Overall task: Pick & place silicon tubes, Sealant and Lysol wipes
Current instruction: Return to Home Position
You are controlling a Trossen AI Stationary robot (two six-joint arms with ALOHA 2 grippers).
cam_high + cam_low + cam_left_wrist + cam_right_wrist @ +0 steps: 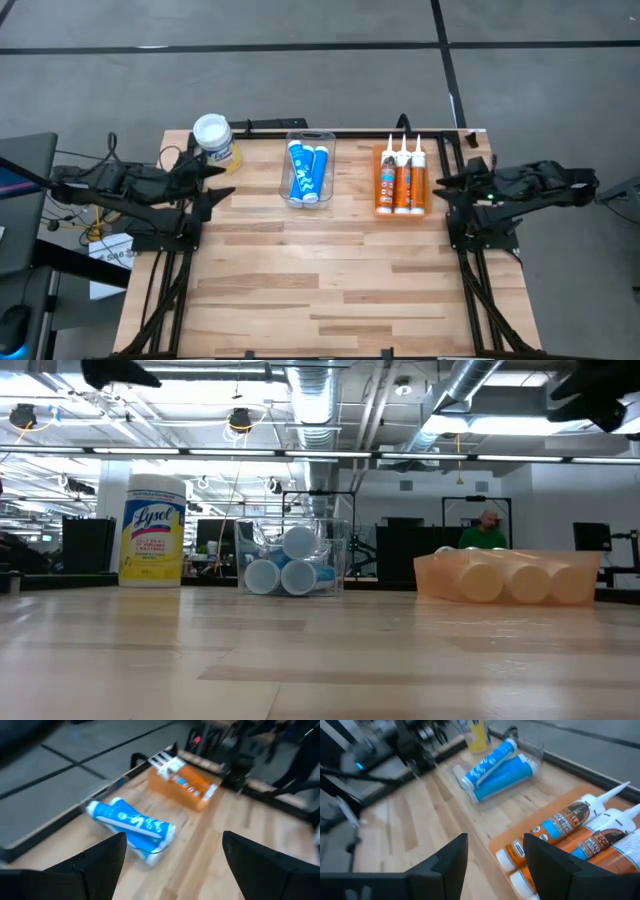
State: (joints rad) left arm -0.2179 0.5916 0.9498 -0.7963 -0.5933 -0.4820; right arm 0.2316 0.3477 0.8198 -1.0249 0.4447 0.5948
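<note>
The Lysol wipes canister [212,138], with a white lid and a yellow label, stands upright at the table's far left [152,528]. Blue silicon tubes [307,170] lie in a clear bin [292,557] at the far middle. Three orange sealant tubes [402,177] lie side by side in an orange tray [505,577] at the far right. My left gripper [218,182] hangs open above the table's left edge, just near of the canister, with nothing between its fingers [172,840]. My right gripper [445,185] is partly closed beside the tray's right side, holding nothing [495,840].
Bare wooden tabletop [330,280] spreads across the middle and the near side. A black bar with cables [270,126] runs along the far edge. Each arm's base frame [165,235] stands at a side edge. A person [487,530] sits in the room behind.
</note>
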